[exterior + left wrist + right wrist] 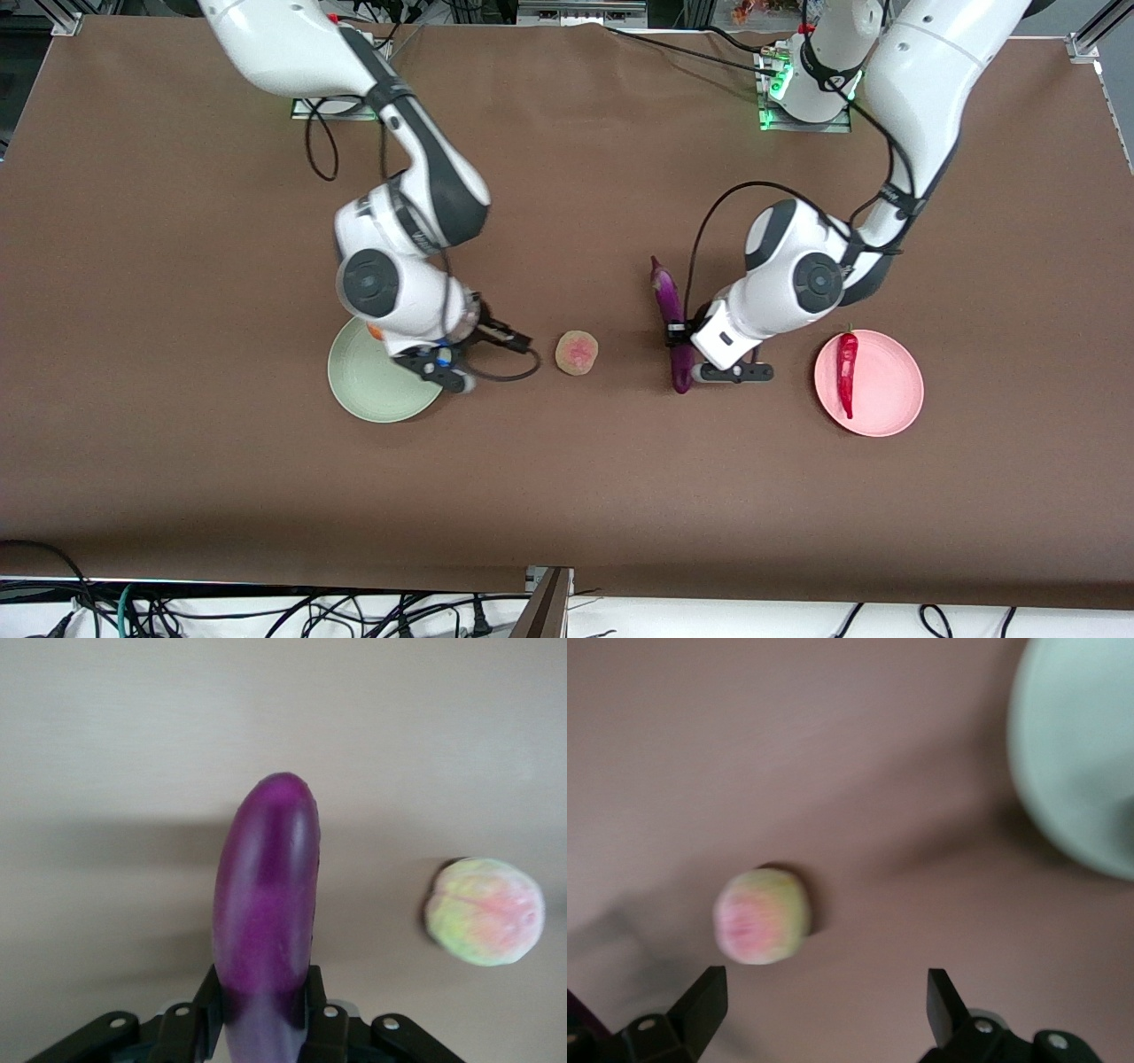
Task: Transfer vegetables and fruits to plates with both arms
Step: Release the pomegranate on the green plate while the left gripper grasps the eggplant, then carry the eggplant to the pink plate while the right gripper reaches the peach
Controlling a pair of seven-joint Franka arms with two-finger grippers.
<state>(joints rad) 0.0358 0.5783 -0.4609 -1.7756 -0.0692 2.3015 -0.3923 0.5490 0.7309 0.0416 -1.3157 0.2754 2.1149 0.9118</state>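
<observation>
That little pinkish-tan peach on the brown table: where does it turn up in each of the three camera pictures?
Front view: the flattish pale tan peach with pink blush lies on the table between the two plates.
Left wrist view: it lies beside the long glossy purple eggplant.
Right wrist view: it sits ahead of the open right end effector.
Shared landmark: the peach itself.

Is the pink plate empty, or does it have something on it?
Not empty: the red chili pepper lies on the pink plate, alone there.
</observation>
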